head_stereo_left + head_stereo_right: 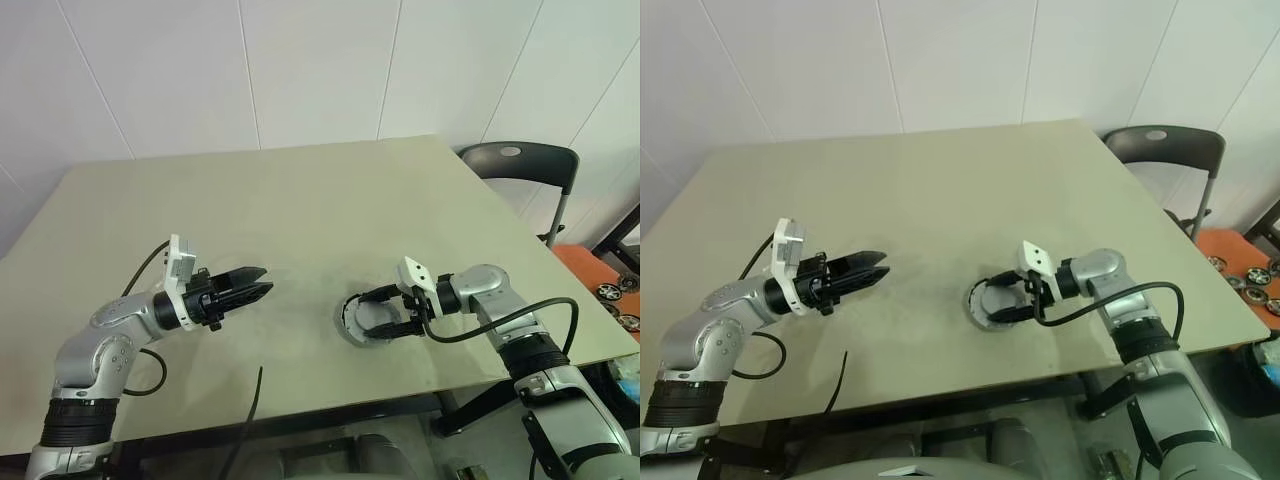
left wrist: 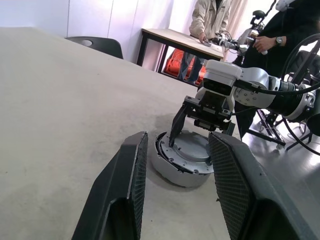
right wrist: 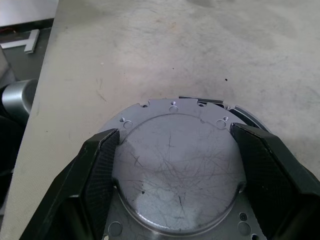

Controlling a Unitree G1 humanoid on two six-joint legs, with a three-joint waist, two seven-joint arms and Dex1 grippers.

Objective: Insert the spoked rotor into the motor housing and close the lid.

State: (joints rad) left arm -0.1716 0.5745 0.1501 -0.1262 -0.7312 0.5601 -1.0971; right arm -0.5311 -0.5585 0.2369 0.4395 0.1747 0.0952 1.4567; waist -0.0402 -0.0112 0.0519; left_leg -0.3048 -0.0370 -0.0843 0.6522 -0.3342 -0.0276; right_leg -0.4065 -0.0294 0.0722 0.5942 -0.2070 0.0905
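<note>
My right gripper (image 1: 385, 312) reaches over the housing (image 2: 182, 159) on the table (image 1: 300, 220), fingers (image 3: 100, 170) pressed to either side of the lid (image 3: 177, 165) on top of it, gripping it. My left gripper (image 1: 262, 283) hovers well apart, jaws parted, holding nothing.

Lid (image 3: 175, 170) between my right claw (image 3: 175, 175) fingers: scratched matt grey metal. Worktop (image 3: 150, 50): matt, scuffed beige. My fingers (image 2: 232, 170): black textured pads.
</note>
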